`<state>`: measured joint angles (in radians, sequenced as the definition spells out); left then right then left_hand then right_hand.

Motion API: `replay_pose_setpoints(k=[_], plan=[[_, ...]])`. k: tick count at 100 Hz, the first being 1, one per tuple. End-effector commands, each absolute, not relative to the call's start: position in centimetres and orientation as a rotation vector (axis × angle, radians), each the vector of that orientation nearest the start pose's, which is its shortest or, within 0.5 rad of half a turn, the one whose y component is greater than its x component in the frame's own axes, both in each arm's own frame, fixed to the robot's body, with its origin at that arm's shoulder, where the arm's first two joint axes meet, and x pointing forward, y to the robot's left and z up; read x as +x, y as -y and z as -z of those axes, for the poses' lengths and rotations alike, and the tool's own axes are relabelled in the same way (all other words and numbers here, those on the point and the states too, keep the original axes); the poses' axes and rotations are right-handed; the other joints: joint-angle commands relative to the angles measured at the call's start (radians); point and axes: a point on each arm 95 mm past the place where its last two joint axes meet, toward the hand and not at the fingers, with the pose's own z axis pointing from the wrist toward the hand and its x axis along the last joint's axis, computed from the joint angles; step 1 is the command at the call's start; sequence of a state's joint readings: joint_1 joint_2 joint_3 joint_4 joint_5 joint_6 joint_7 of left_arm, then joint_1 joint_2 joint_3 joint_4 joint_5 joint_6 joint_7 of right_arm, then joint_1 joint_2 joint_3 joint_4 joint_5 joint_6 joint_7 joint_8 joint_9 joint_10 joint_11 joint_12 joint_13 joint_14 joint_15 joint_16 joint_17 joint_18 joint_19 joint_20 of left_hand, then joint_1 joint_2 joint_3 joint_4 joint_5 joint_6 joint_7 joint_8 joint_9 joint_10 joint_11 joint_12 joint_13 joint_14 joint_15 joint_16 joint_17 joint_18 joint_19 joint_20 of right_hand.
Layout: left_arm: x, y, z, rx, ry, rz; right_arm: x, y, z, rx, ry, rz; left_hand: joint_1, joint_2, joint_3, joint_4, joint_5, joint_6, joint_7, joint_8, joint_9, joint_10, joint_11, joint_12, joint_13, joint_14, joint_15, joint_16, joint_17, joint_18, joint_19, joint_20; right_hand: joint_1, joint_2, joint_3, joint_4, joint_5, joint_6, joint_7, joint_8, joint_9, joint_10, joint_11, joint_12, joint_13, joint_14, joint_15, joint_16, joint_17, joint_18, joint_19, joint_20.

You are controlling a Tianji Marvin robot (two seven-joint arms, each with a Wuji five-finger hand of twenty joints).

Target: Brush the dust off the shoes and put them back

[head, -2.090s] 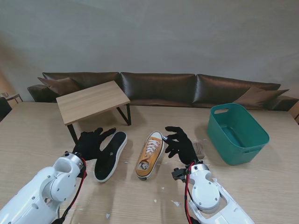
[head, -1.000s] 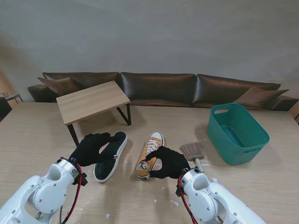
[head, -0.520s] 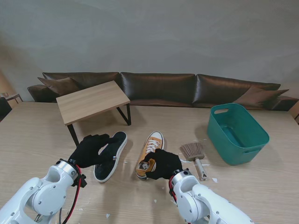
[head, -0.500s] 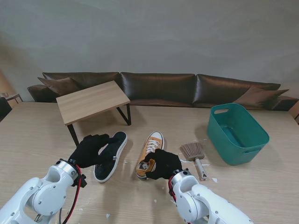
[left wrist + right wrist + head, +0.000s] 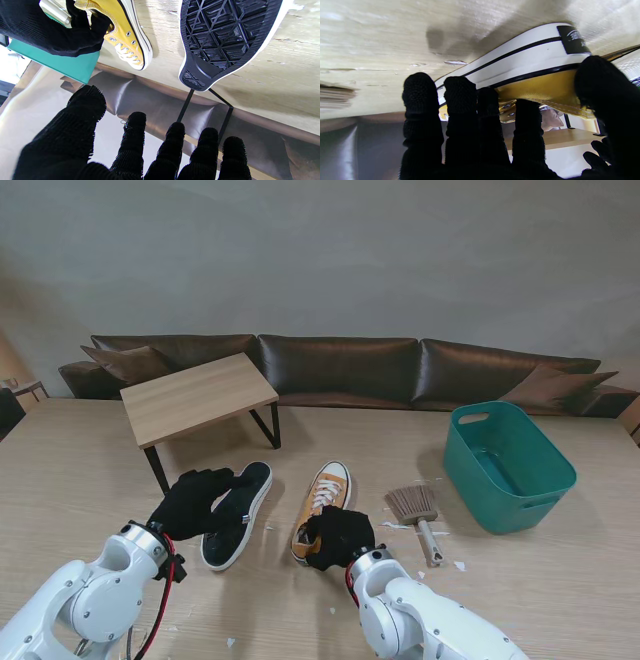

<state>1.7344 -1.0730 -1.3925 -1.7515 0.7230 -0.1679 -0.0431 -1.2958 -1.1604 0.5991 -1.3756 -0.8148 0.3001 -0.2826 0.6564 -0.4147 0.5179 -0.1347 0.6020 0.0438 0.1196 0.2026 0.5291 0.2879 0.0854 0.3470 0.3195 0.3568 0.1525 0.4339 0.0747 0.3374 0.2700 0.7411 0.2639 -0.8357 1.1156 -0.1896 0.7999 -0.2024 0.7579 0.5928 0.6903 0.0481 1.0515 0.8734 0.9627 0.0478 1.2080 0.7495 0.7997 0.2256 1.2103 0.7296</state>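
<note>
Your yellow shoe (image 5: 322, 508) sits mid-table, upright, w/ the right hand (image 5: 338, 536) clamped on its heel end, thumb one side, fingers (image 5: 460, 92) the other over the collar; canvas upper looks soft and light, rubber sole stiff, so grip the heel/sole edge, not the floppy top. Black shoe (image 5: 236, 512) lies sole up just left, left hand (image 5: 192, 502) hovering by it, fingers spread, holding nothing. Brush (image 5: 419, 513) lies right of the yellow shoe; the green bin (image 5: 509, 466) farther right looks empty.

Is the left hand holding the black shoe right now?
No. In the left wrist view the left hand has its fingers spread in the air, apart from the black shoe.
</note>
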Motion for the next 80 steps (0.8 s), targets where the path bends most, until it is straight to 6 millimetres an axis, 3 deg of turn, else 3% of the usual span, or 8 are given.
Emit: replay_pose_setpoints(k=[1,6,12,23,29,43,55,80], plan=[[36.7,-2.6,30.2,-1.399,-1.421,1.731,37.3,-14.1,40.5,1.205,-1.613,-1.502,0.020,0.027,-0.016,0.043,0.013,0.001,-0.001,-0.003,0.017,0.011,0.001,0.008,0.010,-0.001,-0.003,0.008,0.005,0.003,-0.027,0.023,0.046,-0.105,0.051,-0.106,0.109,0.054,0.184,0.054,0.080,-0.080,-0.002,0.019,0.061,-0.028,0.070,0.018,-0.361,-0.013,0.079,0.013],[36.7,-2.6,30.2,-1.389,-1.423,1.723,37.3,-14.3,40.8,1.187,-1.614,-1.505,0.023,0.027,-0.017,0.044,0.017,0.001,0.001,-0.003,0.022,0.013,0.002,0.010,0.013,0.001,-0.001,0.010,0.006,0.004,-0.026,0.024,0.060,-0.139,0.064,-0.151,0.144,0.053,0.306,0.106,0.132,-0.099,0.043,0.060,0.095,-0.048,0.117,0.028,-0.338,-0.020,0.102,0.016],[36.7,-2.6,30.2,-1.381,-1.424,1.719,37.3,-14.5,41.2,1.167,-1.619,-1.509,0.026,0.028,-0.017,0.044,0.019,0.003,0.002,-0.002,0.024,0.013,0.003,0.011,0.015,0.000,0.001,0.012,0.007,0.006,-0.026,0.025,0.072,-0.125,0.077,-0.160,0.192,0.069,0.419,0.191,0.197,-0.117,0.091,0.123,0.137,-0.069,0.169,0.036,-0.310,-0.030,0.132,0.019],[36.7,-2.6,30.3,-1.382,-1.423,1.720,37.5,-14.5,41.3,1.139,-1.648,-1.527,0.035,0.028,-0.017,0.045,0.025,0.007,0.005,-0.001,0.026,0.014,0.002,0.013,0.016,0.000,0.002,0.014,0.009,0.007,-0.025,0.026,0.060,0.057,0.091,-0.091,0.180,0.120,0.554,0.359,0.269,-0.153,0.118,0.218,0.171,-0.086,0.232,0.052,-0.288,-0.060,0.168,0.020],[36.7,-2.5,30.4,-1.377,-1.427,1.714,37.7,-14.5,41.2,1.132,-1.658,-1.569,0.038,0.030,-0.018,0.045,0.029,0.007,0.007,0.000,0.029,0.016,0.003,0.014,0.017,0.002,0.003,0.014,0.010,0.008,-0.026,0.027,0.052,0.124,0.114,-0.065,0.144,0.166,0.608,0.404,0.276,-0.153,0.115,0.240,0.168,-0.074,0.246,0.059,-0.285,-0.074,0.183,0.029],[36.7,-2.5,30.6,-1.372,-1.439,1.696,38.4,-14.0,40.4,1.126,-1.660,-1.702,0.045,0.034,-0.023,0.045,0.030,0.013,0.008,0.002,0.031,0.016,0.002,0.015,0.016,0.001,0.003,0.015,0.011,0.008,-0.026,0.027,0.076,0.169,0.154,-0.092,0.124,0.261,0.675,0.381,0.288,-0.135,0.090,0.248,0.186,-0.030,0.237,0.056,-0.231,-0.087,0.198,0.040],[36.7,-2.5,30.7,-1.362,-1.449,1.681,38.8,-13.5,39.4,1.154,-1.615,-1.817,0.051,0.041,-0.028,0.046,0.040,0.016,0.012,0.005,0.034,0.017,0.003,0.016,0.018,0.001,0.004,0.016,0.012,0.008,-0.027,0.028,0.091,0.181,0.180,-0.116,0.118,0.309,0.699,0.366,0.295,-0.113,0.085,0.252,0.215,-0.023,0.240,0.064,-0.186,-0.094,0.206,0.051],[36.7,-2.3,30.8,-1.350,-1.463,1.665,39.4,-13.1,37.5,1.367,-1.485,-1.986,0.061,0.042,-0.036,0.048,0.052,0.026,0.019,0.011,0.042,0.017,0.004,0.018,0.021,0.003,0.005,0.016,0.014,0.010,-0.028,0.026,0.109,0.169,0.219,-0.130,0.127,0.358,0.711,0.372,0.312,-0.083,0.083,0.260,0.259,-0.018,0.247,0.077,-0.129,-0.096,0.220,0.071]])
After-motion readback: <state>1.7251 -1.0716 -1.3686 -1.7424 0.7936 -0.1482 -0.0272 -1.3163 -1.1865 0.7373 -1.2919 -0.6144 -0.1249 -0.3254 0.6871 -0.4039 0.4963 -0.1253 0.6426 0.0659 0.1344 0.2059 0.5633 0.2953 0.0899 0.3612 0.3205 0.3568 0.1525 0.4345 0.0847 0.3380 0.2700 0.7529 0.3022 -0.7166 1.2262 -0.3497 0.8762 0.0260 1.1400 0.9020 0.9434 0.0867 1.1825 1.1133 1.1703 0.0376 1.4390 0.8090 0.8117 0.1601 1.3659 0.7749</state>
